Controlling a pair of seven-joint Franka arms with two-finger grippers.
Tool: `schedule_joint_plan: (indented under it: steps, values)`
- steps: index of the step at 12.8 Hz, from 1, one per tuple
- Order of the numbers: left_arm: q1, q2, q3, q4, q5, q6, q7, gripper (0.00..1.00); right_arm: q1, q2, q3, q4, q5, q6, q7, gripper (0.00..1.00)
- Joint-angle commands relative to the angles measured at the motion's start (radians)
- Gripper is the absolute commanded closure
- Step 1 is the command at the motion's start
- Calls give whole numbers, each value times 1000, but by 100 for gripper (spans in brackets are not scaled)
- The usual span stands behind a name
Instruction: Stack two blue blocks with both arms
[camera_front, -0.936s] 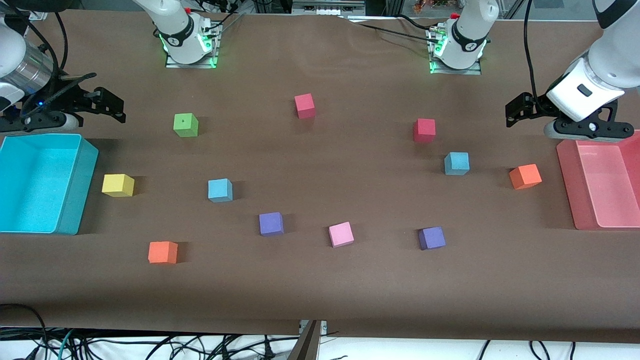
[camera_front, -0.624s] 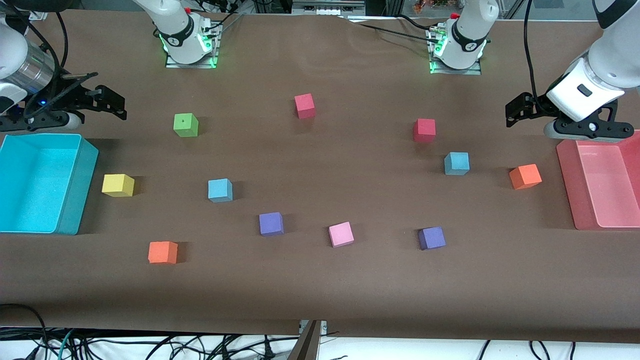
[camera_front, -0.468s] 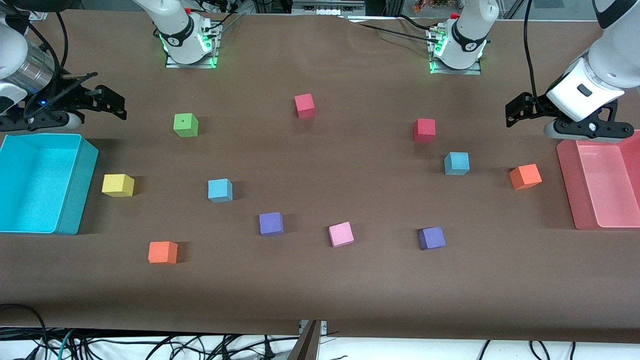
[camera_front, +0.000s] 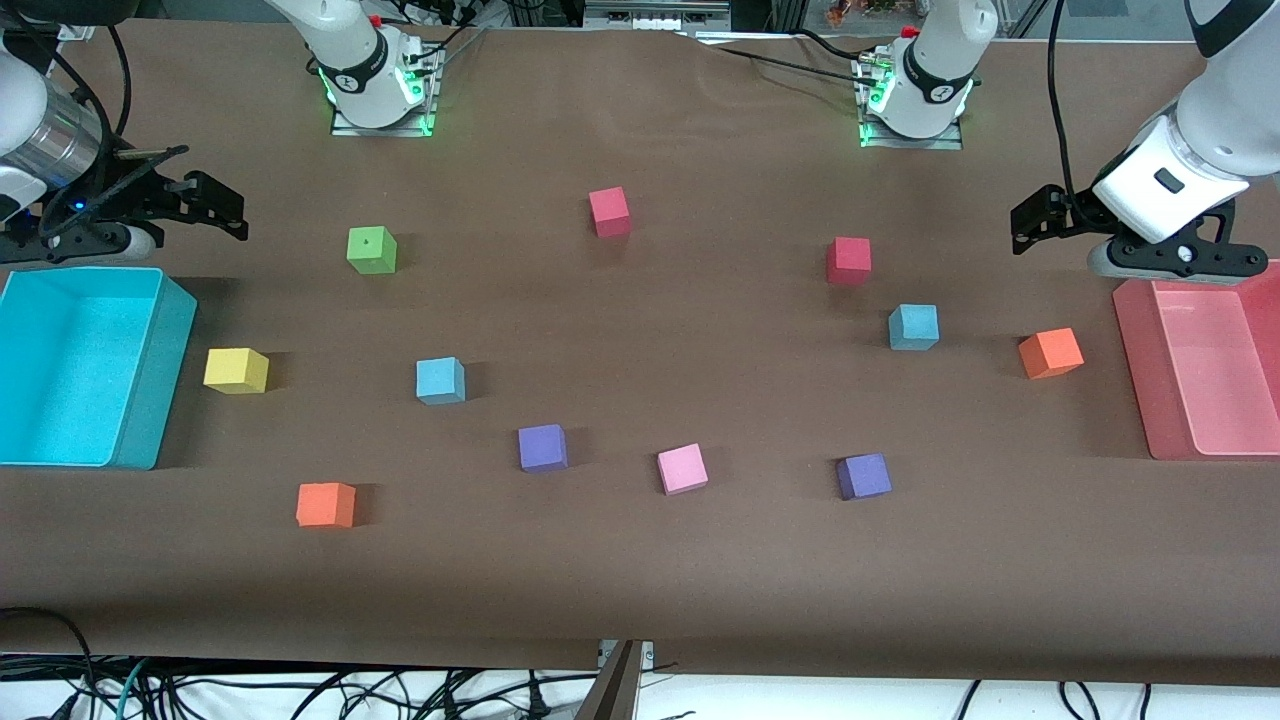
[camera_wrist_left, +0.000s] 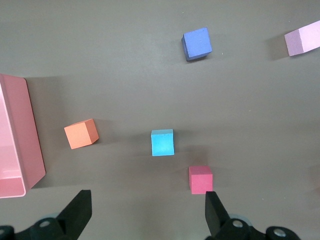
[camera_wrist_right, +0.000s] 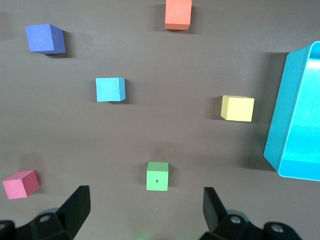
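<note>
Start of stacking: my left tool (camera_front: 1035, 222) and right tool (camera_front: 215, 205) hover released; next, each descends on its blue block (camera_front: 914, 327), (camera_front: 441, 380).

A wide desk (camera_front: 640, 590) covered in brown cloth is carrying two bins and eleven small foam cubes, all sitting apart from one another. A large turquoise plastic bin (camera_front: 150, 400) is resting at the right arm's end, a pink plastic bin (camera_front: 1135, 370) at the left arm's end. Two sky-blue foam cubes (camera_front: 440, 380) (camera_front: 914, 327) are lying well apart. Two red cubes (camera_front: 609, 212) (camera_front: 848, 260) and a green cube (camera_front: 371, 250) are sitting farther from the front camera. A yellow cube (camera_front: 236, 370) is lying near the turquoise bin. Two purple cubes (camera_front: 542, 447) (camera_front: 863, 476), a pink cube (camera_front: 682, 468) and two orange cubes (camera_front: 325, 504) (camera_front: 1050, 353) are filling the rest.
</note>
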Motion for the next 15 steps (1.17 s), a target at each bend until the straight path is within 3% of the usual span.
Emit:
schedule_joint_plan:
  steps: [1, 9, 15]
  values:
    - [-7, -2, 9, 17, -25, -20, 12, 0, -12, -8, 4, 8, 8, -19, -17, 0]
    - [-7, -2, 9, 17, -25, -26, 9, 0, -13, 1, 3, 9, 8, 20, -18, 0]
    - [-7, -2, 9, 17, -25, -26, 9, 0, -3, 15, -52, 24, 15, 4, -67, 0]
